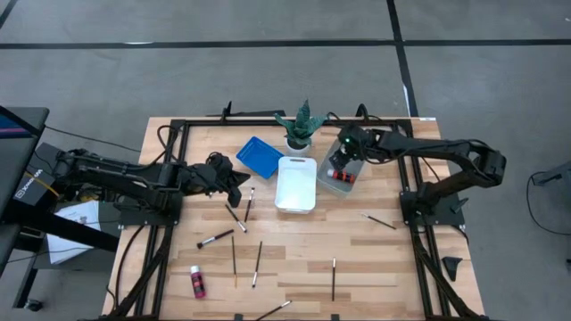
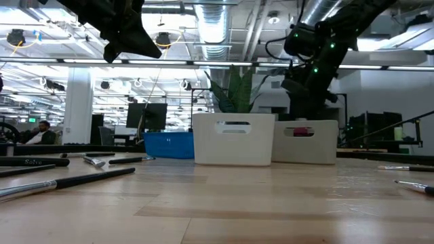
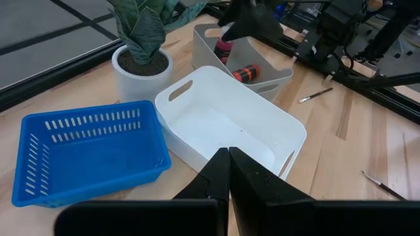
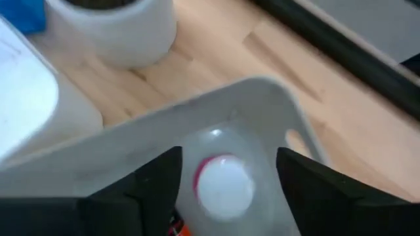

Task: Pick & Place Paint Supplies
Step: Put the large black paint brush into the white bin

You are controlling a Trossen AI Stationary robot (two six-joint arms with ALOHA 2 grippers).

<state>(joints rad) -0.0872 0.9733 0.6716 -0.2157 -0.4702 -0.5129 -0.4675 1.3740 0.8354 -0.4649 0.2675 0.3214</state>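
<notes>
The right arm reaches across from the table's right edge toward its far side, wrist bent downward; the right gripper (image 4: 226,174) hangs with fingers spread wide. The left arm lies stretched inward from the left; the left gripper (image 3: 228,172) is closed, fingertips together.

Around my wooden table (image 1: 375,259) lies a grey floor (image 1: 223,80) crossed by dark lines (image 1: 268,43). Looking level across the tabletop, I see a large open room under a ceiling of silver ducts (image 2: 215,24) and bright strip lights (image 2: 61,62), with a white column (image 2: 78,105) and dark monitors (image 2: 144,116). A person (image 2: 42,133) sits far off beside the desks.
</notes>
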